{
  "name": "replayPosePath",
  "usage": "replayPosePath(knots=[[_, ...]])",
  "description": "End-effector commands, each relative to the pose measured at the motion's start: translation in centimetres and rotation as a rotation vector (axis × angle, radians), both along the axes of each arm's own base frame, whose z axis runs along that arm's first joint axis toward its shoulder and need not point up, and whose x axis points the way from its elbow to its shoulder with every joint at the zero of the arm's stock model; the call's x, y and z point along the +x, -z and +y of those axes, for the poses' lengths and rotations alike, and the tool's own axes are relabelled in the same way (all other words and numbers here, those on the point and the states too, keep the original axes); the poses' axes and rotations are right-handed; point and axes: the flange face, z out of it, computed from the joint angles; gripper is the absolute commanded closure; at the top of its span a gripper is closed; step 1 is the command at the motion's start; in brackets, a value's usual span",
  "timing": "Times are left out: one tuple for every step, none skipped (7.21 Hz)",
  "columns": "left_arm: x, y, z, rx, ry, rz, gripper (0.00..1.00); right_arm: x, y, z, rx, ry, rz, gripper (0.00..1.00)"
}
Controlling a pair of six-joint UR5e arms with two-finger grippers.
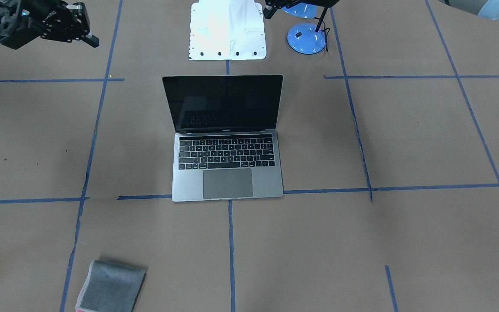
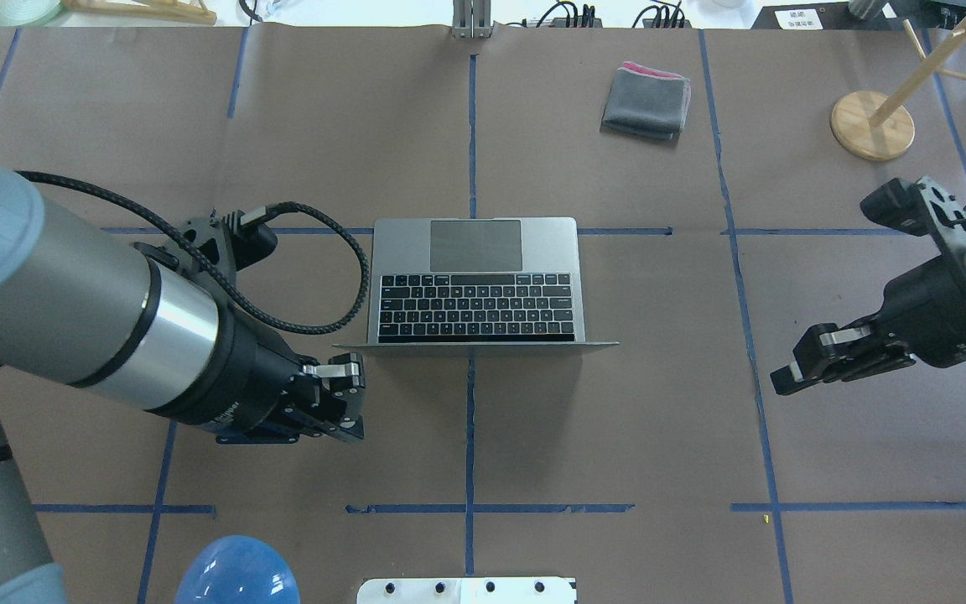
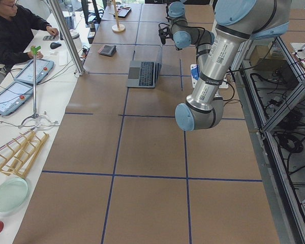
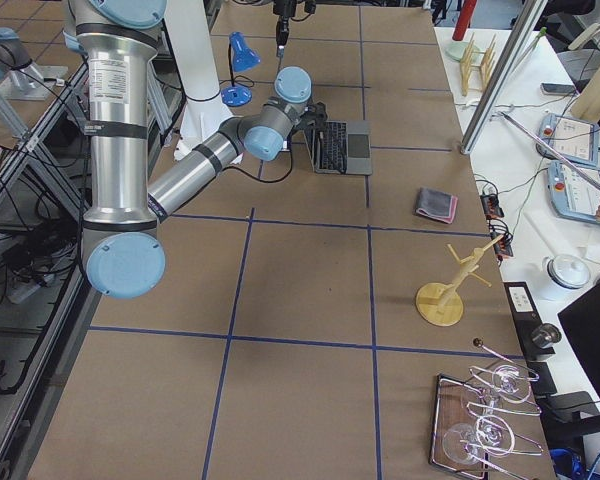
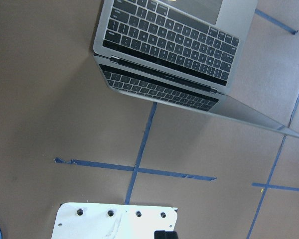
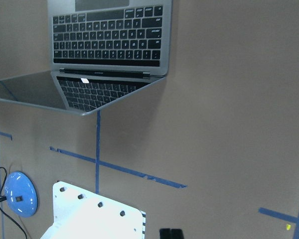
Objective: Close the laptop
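Note:
The laptop lies open in the middle of the table, its black screen upright and facing away from the robot. It shows from above in the overhead view and in both wrist views. My left gripper hovers to the left of the lid's edge, on the robot's side, with its fingers together and empty. My right gripper is well off to the right of the laptop, shut and empty; it also shows in the front view.
A folded grey cloth lies on the far side of the table. A wooden stand is at the far right. A blue lamp and the white base plate sit behind the laptop's lid.

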Motion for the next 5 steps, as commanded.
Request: replayPosePath(knots=[[4.8, 0.4, 1.5, 0.022, -0.022, -0.030, 0.98, -5.7, 3.8, 2.4, 0.020, 0.027, -0.029, 0.99], [5.6, 0.2, 1.9, 0.025, -0.023, -0.041, 0.98, -9.5, 5.5, 4.3, 0.033, -0.023, -0.022, 0.99], [6.7, -0.1, 2.5, 0.040, -0.011, -0.056, 0.98, -12.9, 5.6, 6.5, 0.078, -0.082, 0.005, 0.99], [7.8, -0.7, 2.3, 0.043, -0.002, -0.076, 0.98, -15.4, 5.3, 8.3, 0.133, -0.140, 0.029, 0.99], [9.0, -1.2, 1.7, 0.051, 0.016, -0.078, 0.98, -16.7, 5.0, 9.0, 0.167, -0.186, 0.047, 0.99]])
